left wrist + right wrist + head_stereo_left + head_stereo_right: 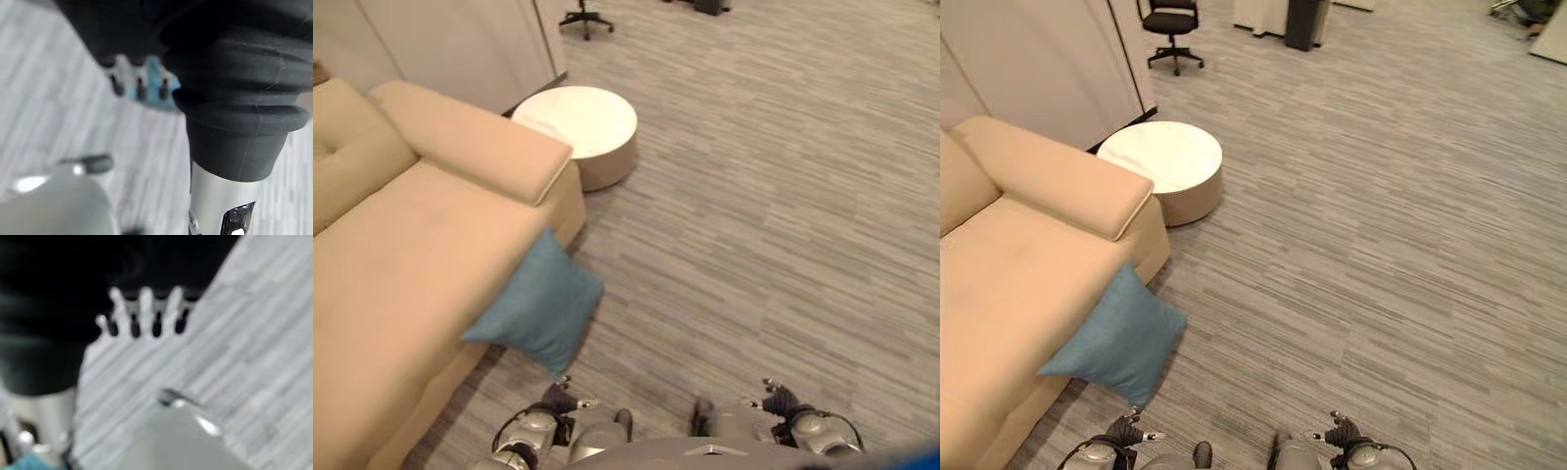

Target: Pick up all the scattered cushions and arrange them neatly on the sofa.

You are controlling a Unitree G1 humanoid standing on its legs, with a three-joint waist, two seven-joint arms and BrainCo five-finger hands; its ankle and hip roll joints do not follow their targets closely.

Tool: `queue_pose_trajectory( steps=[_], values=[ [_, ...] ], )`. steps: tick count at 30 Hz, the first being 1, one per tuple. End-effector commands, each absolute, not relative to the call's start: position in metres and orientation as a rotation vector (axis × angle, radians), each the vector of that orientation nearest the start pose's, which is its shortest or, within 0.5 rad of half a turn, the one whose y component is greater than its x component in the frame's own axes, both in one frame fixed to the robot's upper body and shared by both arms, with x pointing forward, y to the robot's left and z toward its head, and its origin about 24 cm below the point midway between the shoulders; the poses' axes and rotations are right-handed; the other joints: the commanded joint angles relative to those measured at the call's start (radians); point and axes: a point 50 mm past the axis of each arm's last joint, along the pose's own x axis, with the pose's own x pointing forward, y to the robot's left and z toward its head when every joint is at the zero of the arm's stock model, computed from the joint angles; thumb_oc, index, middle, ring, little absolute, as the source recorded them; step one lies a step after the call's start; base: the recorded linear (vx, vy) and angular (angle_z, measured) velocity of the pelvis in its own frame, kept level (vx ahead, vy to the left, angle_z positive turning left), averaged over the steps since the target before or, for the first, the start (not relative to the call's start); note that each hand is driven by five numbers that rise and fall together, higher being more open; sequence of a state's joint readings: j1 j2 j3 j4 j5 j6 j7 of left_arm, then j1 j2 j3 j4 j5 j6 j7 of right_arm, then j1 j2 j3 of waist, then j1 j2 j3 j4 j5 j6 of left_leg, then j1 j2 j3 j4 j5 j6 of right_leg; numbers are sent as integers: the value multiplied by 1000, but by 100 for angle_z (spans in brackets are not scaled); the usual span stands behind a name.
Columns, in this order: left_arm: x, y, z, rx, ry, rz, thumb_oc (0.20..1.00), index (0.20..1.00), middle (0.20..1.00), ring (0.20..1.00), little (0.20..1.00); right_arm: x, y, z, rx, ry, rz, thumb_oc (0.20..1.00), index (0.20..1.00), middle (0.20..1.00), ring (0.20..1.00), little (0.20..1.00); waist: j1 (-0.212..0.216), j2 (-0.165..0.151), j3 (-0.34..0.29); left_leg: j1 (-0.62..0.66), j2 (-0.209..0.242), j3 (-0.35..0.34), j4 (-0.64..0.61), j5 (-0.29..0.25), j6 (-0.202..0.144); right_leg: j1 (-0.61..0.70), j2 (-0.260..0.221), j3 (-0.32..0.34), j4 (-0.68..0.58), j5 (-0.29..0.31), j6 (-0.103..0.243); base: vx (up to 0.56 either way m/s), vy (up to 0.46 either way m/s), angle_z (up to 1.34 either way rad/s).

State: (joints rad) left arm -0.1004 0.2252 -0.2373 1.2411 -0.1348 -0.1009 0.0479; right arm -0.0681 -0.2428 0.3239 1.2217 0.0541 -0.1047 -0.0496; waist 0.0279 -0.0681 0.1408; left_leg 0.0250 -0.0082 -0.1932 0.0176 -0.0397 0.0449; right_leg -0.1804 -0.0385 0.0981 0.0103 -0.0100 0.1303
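Where floor meets sofa [401, 264], blue cushion [540, 305] leaning, left hand [139, 81] and right hand [144, 313] seemingly relaxed, empty.

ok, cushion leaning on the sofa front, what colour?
Plain teal-blue cushion, no pattern. Clearest in the right eye view, against the beige sofa.

We see one blue square cushion [538, 305] leaning tilted against the front edge of the beige sofa [391, 284], its lower corner on the grey floor [754, 215].
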Motion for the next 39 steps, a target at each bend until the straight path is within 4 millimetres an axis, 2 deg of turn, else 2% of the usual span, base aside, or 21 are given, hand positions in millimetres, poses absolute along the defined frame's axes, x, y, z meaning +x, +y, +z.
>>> queue_pose_trajectory(
  steps=[1,5,7,8,9,10,11,12,14,17,19,20,21,24,27,29,30,32,34,37,39],
  values=[
    [138,215,-151,275,1030,13,1000,1000,1000,1000,1000,129,-233,-149,-393,1043,18,1000,1000,1000,1000,1000,-5,-21,6,-9,-92,42,29,-5,-53,31,-3,-69,40,85,19,140,-135,127],
    [137,217,-151,247,1030,40,1000,1000,1000,1000,1000,128,-232,-149,-382,1035,12,1000,1000,1000,1000,1000,-7,-28,-7,-32,-77,56,96,-39,-71,79,-17,-111,28,68,-1,157,-171,160],
    [141,216,-149,235,1017,45,1000,1000,1000,1000,1000,130,-234,-147,-382,1022,4,1000,1000,1000,1000,1000,-15,-39,0,-96,-39,170,207,-49,-91,129,-31,-178,11,46,-22,75,-181,132],
    [141,216,-149,234,1017,45,1000,1000,1000,1000,1000,130,-234,-147,-382,1022,4,1000,1000,1000,1000,1000,-17,-38,0,-98,-38,168,213,-52,-91,130,-30,-180,10,45,-22,30,-89,112],
    [143,216,-148,235,1013,44,1000,1000,1000,1000,1000,132,-235,-146,-385,1014,2,1000,1000,1000,1000,1000,-24,-40,8,-120,0,261,246,-45,-93,152,-38,-220,2,38,-26,18,-60,157],
    [146,217,-147,234,1005,44,1000,1000,1000,1000,1000,133,-235,-146,-381,1012,-3,1000,1000,1000,1000,1000,-28,-45,8,-136,24,310,251,-38,-92,159,-43,-243,-4,35,-28,76,-111,150],
    [149,216,-146,238,992,37,1000,1000,1000,1000,1000,133,-234,-146,-380,1014,-3,1000,1000,1000,1000,1000,-27,-41,8,-159,56,392,204,-8,-88,183,-39,-294,-13,19,-32,58,-70,126],
    [149,216,-146,238,992,37,1000,1000,1000,1000,1000,133,-234,-146,-379,1014,-3,1000,1000,1000,1000,1000,-29,-42,8,-160,55,390,203,-7,-88,182,-40,-296,-14,19,-32,106,-71,78],
    [147,219,-146,245,1001,41,1000,1000,1000,1000,1000,134,-233,-146,-377,1011,-3,1000,1000,1000,1000,1000,-32,-34,0,-186,56,451,153,36,-90,197,-25,-331,-15,4,-35,130,-26,77],
    [138,222,-149,240,1032,59,1000,1000,1000,1000,1000,132,-230,-147,-378,1017,6,1000,1000,1000,1000,1000,-26,-23,-10,-215,85,556,51,130,-110,244,4,-374,-15,-43,-35,255,27,67],
    [133,224,-151,233,1048,68,1000,1000,1000,1000,1000,133,-229,-148,-379,1017,14,1000,1000,1000,1000,1000,-22,-24,-13,-200,83,559,49,122,-104,256,6,-380,-4,-57,-35,442,112,19],
    [122,228,-154,223,1078,85,1000,1000,1000,1000,1000,131,-221,-150,-380,1024,51,1000,1000,1000,1000,1000,2,-44,-36,-188,55,539,95,67,-71,284,-37,-382,79,-95,-14,613,180,0],
    [122,228,-154,223,1078,85,1000,1000,1000,1000,1000,131,-221,-150,-380,1024,51,1000,1000,1000,1000,1000,3,-44,-36,-188,55,540,95,67,-70,284,-37,-382,81,-95,-14,585,199,-3],
    [121,228,-154,223,1083,84,1000,1000,1000,1000,1000,138,-218,-148,-373,1002,52,1000,1000,1000,1000,1000,-1,-43,-31,-148,34,541,92,27,-41,226,-92,-375,268,-25,27,208,137,2],
    [127,229,-152,239,1068,69,1000,1000,1000,1000,1000,144,-215,-145,-367,974,62,1000,1000,1000,1000,1000,-22,-30,-16,-89,26,517,80,0,-26,142,-100,-347,413,7,25,254,101,6],
    [129,231,-151,233,1059,83,1000,1000,1000,1000,1000,144,-215,-145,-361,971,63,1000,1000,1000,1000,1000,-32,-18,-16,-39,22,494,51,-13,-34,92,-100,-365,339,-8,3,337,12,24],
    [132,232,-149,236,1049,87,1000,1000,1000,1000,1000,145,-215,-145,-363,965,60,1000,1000,1000,1000,1000,-39,-16,-15,-13,18,479,35,-20,-42,68,-104,-370,243,6,0,421,-88,19],
    [135,233,-148,243,1037,88,1000,1000,1000,1000,1000,143,-216,-145,-354,969,51,1000,1000,1000,1000,1000,-73,-25,-8,37,0,429,14,-38,-61,14,-85,-286,55,86,30,471,-136,32],
    [134,233,-148,243,1039,93,1000,1000,1000,1000,1000,139,-219,-146,-363,987,55,1000,1000,1000,1000,1000,-94,-31,-11,62,-9,395,29,-69,-68,3,-76,-230,34,109,38,390,-148,107],
    [123,229,-153,219,1074,90,1000,1000,1000,1000,1000,135,-223,-147,-376,994,59,1000,1000,1000,1000,1000,-101,-30,-29,69,11,358,110,-104,-94,48,-63,-229,46,96,9,371,-273,127],
    [126,227,-153,200,1066,97,1000,1000,1000,1000,1000,138,-228,-144,-376,971,43,1000,1000,1000,1000,1000,-95,-44,-17,-14,68,374,291,-44,-142,101,-56,-269,23,76,-25,179,-339,60]
  ],
)
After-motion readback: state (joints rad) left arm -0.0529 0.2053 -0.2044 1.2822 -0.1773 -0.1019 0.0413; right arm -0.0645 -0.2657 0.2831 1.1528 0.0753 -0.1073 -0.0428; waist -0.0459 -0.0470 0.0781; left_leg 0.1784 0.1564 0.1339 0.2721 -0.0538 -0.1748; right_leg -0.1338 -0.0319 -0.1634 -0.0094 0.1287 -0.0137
